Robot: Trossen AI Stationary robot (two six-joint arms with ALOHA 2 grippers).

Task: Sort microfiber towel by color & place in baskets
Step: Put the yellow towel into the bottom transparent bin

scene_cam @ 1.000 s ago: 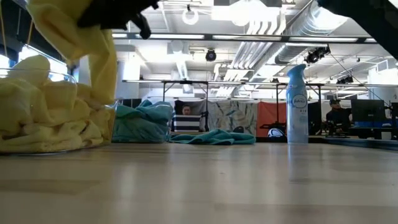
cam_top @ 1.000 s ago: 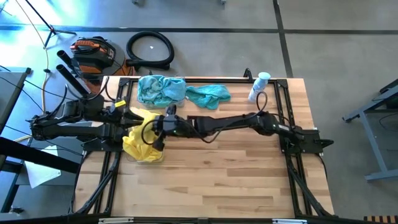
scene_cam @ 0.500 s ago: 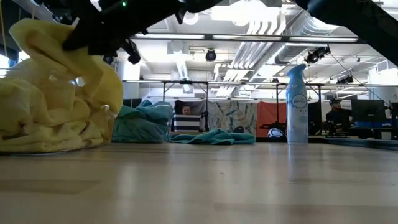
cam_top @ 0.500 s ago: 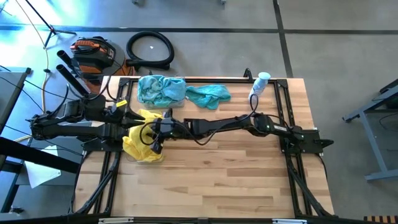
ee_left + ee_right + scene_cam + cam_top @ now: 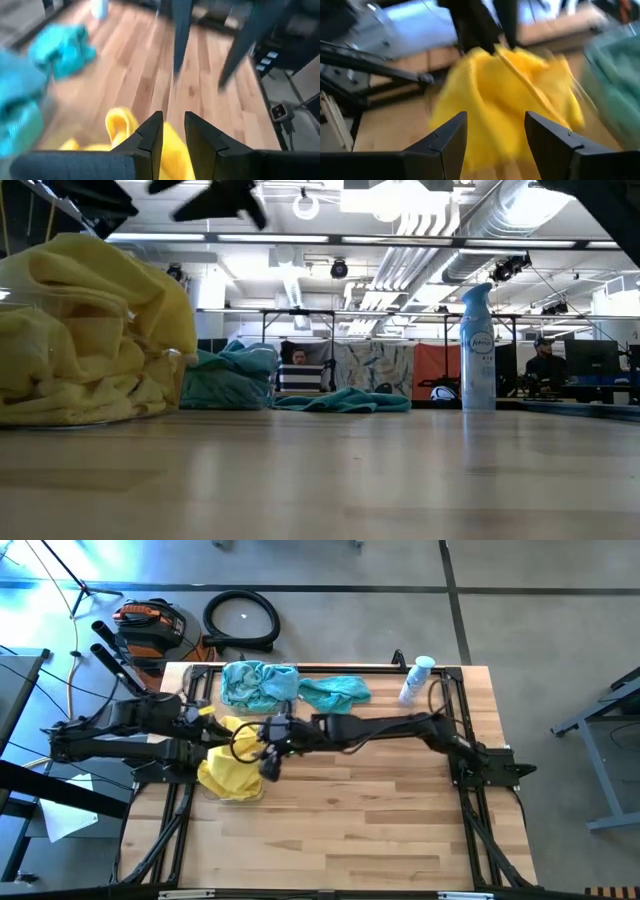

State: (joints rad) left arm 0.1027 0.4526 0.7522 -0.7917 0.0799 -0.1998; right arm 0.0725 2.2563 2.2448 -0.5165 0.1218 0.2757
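High view first: from my remote seat I see the wooden desk (image 5: pixel 350 810) with both dark arms reaching toward its left side. My right end effector (image 5: pixel 268 740) hangs over the edge of a heap of yellow towels (image 5: pixel 230 772), and in the right wrist view its two fingers stand well apart with nothing between them, the yellow heap filling the space beyond. My left end effector (image 5: pixel 205 723) sits just behind that same heap; in the left wrist view its fingers (image 5: pixel 150 137) are close together with only a narrow gap, holding nothing, above yellow cloth. I can see a clear basket (image 5: pixel 165 375) wall under the yellow pile in the low view. At the desk's far edge a basket piled with teal towels (image 5: pixel 258 683) sits, and one loose teal towel (image 5: pixel 335 693) lies on the desk just beside it. A white spray bottle (image 5: pixel 415 678) stands upright near the far right corner.
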